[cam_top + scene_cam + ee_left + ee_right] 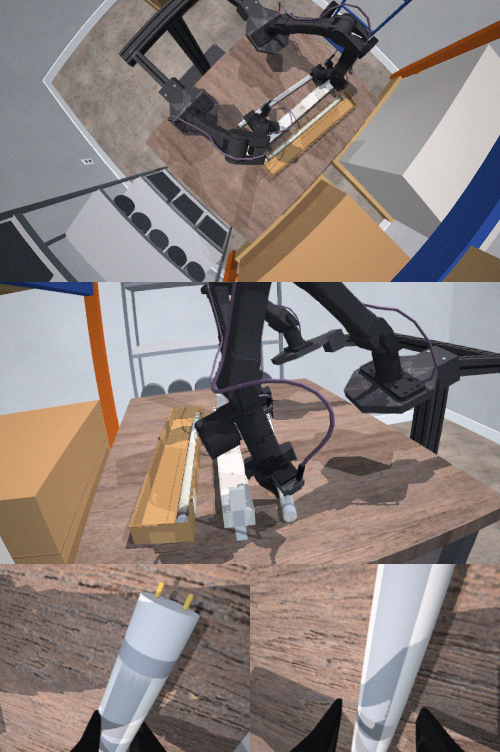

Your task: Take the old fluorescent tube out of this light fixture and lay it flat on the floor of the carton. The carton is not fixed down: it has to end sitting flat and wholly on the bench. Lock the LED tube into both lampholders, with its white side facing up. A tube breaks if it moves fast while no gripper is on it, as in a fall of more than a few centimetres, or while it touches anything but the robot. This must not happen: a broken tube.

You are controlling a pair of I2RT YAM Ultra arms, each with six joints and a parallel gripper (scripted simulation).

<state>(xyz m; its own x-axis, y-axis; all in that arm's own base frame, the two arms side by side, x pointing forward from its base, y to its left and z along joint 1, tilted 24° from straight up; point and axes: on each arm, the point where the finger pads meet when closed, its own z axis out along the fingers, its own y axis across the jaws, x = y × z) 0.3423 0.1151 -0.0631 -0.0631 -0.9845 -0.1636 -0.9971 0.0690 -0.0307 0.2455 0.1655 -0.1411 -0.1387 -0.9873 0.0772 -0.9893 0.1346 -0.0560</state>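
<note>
1. The left gripper (317,75) (281,484) (117,721) grasps the LED tube (291,90) (287,509) (138,669) (393,648) near its pinned end, presumably leaving the pins free for a lampholder.
2. The right gripper (261,114) (268,396) (381,710) is released, its fingers straddling the tube, likely for level two-point support.
3. The tube lies beside the fixture (300,106) (231,469) (245,744).
4. The old tube (305,127) (189,469) lies inside the carton (270,168) (162,533), along one wall.

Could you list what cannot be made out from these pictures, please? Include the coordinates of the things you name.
- LED tube (286,100) (287,505) (130,686) (394,644), right-arm end: cut off by the bottom edge in right wrist; its pins too small in top.
- Fixture's (300,107) (231,469) far lampholder: behind the left arm in exterior, under the right arm in top.
- Old tube's (305,129) (188,474) markings, if any: too small in top and exterior.
</note>
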